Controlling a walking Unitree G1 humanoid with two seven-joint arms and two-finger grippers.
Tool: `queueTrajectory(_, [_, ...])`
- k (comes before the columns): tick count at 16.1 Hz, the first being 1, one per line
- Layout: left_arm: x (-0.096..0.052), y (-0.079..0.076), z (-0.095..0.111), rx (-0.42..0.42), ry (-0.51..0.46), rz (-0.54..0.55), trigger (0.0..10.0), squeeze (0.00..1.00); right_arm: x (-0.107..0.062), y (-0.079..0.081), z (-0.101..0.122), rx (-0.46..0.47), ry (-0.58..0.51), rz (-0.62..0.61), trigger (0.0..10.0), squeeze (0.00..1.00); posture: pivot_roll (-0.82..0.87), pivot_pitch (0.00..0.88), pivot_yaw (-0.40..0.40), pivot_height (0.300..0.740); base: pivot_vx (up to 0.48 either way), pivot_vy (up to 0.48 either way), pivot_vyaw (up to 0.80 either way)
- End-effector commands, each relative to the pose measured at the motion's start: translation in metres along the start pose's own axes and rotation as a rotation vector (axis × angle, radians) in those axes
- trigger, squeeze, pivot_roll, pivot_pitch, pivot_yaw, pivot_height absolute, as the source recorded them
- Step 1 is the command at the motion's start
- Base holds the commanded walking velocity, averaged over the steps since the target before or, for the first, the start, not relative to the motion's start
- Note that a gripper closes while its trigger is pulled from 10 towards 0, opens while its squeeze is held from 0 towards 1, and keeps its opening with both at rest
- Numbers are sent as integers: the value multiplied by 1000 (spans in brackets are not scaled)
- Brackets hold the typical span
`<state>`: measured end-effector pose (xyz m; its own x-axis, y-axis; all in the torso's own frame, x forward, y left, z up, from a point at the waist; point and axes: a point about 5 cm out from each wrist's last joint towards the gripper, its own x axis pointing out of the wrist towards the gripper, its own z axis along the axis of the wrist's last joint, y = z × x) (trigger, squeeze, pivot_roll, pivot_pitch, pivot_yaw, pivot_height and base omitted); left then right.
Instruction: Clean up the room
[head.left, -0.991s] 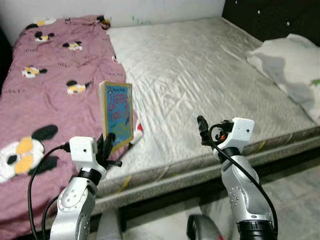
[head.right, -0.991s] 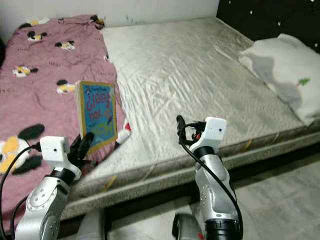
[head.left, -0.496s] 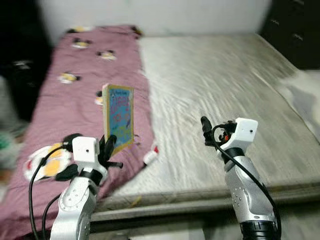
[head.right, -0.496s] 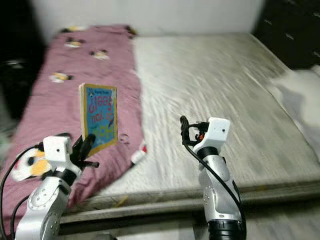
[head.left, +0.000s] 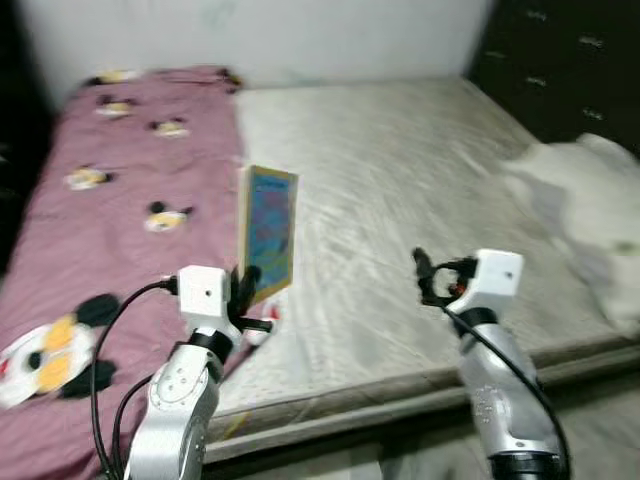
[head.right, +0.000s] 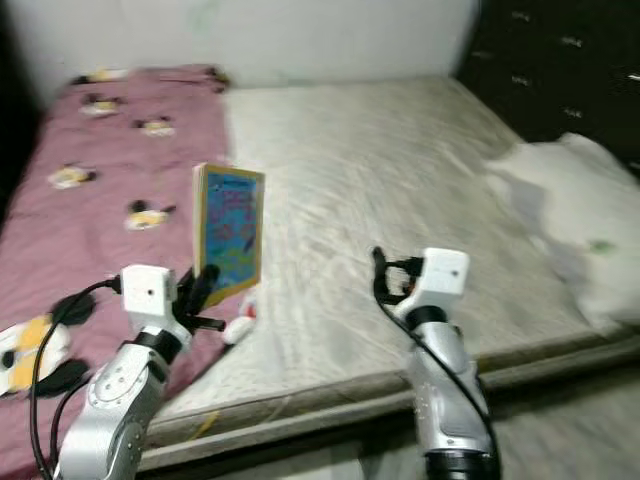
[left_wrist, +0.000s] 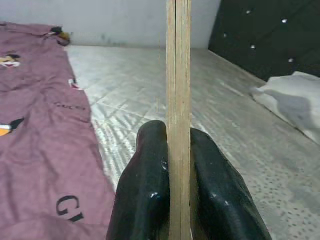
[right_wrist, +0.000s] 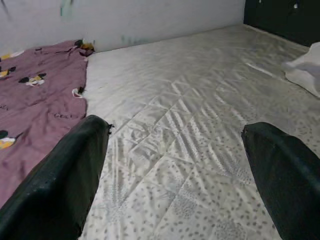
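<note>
The book (head.left: 268, 232) stands upright in the air above the near edge of the bed (head.left: 400, 200), its bottom edge clamped between the closed fingers (left_wrist: 145, 185) of the left pincer (head.left: 246, 285). So one item is picked up but not yet put away, and no place for it is in sight. The right pincer (head.left: 424, 276) hangs spread wide and empty over the mattress. A pink blanket (head.left: 110, 190) and a white pillow (head.left: 590, 210) lie on the bed, apparently left to tidy.

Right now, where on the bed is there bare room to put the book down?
The grey mattress lies bare between the pink blanket and the white pillow. The left gripper holds the book at the blanket's edge; the open right gripper hangs over the bare middle.
</note>
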<state>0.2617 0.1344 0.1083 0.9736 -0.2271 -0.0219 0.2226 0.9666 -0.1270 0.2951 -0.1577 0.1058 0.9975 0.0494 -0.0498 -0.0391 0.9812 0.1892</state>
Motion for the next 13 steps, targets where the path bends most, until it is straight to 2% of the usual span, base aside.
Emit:
queueTrajectory(1, [-3, 12, 10, 29, -39, 52, 10000, 0, 2, 12, 6, -8, -25, 46, 10000, 0, -62, 0, -26, 740, 0, 0, 0])
queueTrajectory(5, [-3, 11, 11, 42, -44, 53, 10000, 0, 1, 13, 8, -44, -35, 72, 10000, 0, -67, 0, -30, 740, 0, 0, 0])
queueTrajectory(8, [-2, 7, 10, 42, -44, 42, 10000, 0, 0, 14, 8, -49, -36, 80, 10000, 0, -69, 0, -32, 740, 0, 0, 585])
queueTrajectory(9, [-2, 6, 10, 43, -45, 40, 10000, 0, -1, 15, 8, -50, -34, 84, 10000, 0, -73, 0, -33, 740, 0, 0, 0])
queueTrajectory(13, [-2, 6, 9, 43, -44, 41, 10000, 0, -1, 13, 7, -56, -25, 79, 10000, 0, -72, 0, -37, 740, 0, -283, 0])
